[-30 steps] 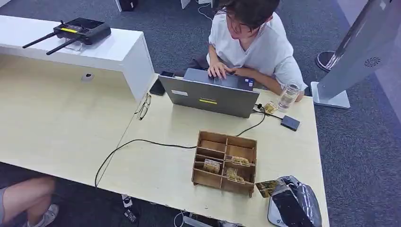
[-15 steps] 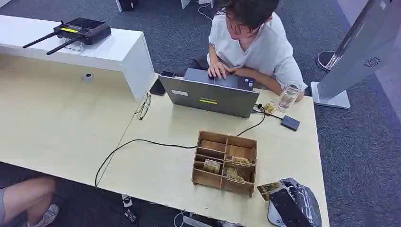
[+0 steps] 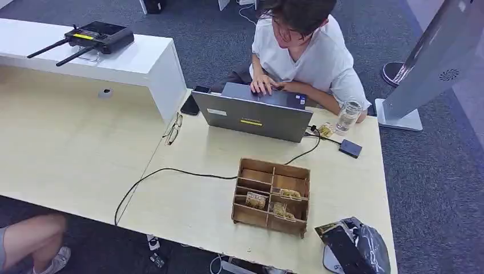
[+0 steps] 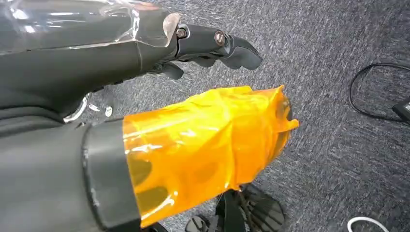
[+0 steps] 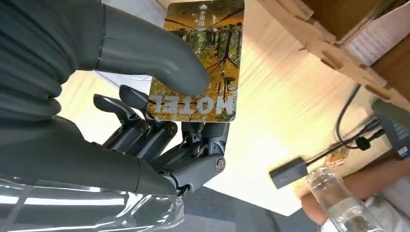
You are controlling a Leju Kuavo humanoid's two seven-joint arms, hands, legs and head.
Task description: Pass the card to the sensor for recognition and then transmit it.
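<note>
My right hand point(image 5: 145, 121) held the hotel card point(image 5: 200, 63) pinched between my thick thumb and the darker fingers point(image 5: 140, 128) beneath it, the printed face with its forest picture turned toward my wrist camera. From my head view that hand point(image 3: 354, 248) sat at the near right corner of the table point(image 3: 194, 200), just beside the wooden box point(image 3: 271, 194) with its compartments, a few of which had other cards standing in them. The card was above the tabletop, close to the box's near wall, though I could not tell whether it touched the wood.

My left hand point(image 4: 208, 46) hung down over grey carpet point(image 4: 329, 58), its fingers loosely extended with nothing in them, and my thumb was wrapped in orange tape point(image 4: 208, 145).

Across the table a person point(image 3: 302, 51) in a white shirt typed at a laptop point(image 3: 251, 117). A small black adapter point(image 3: 350, 148) lay near the far right edge, just beside a glass jar point(image 3: 348, 116), and a black cable point(image 3: 171, 174) ran across the table.
</note>
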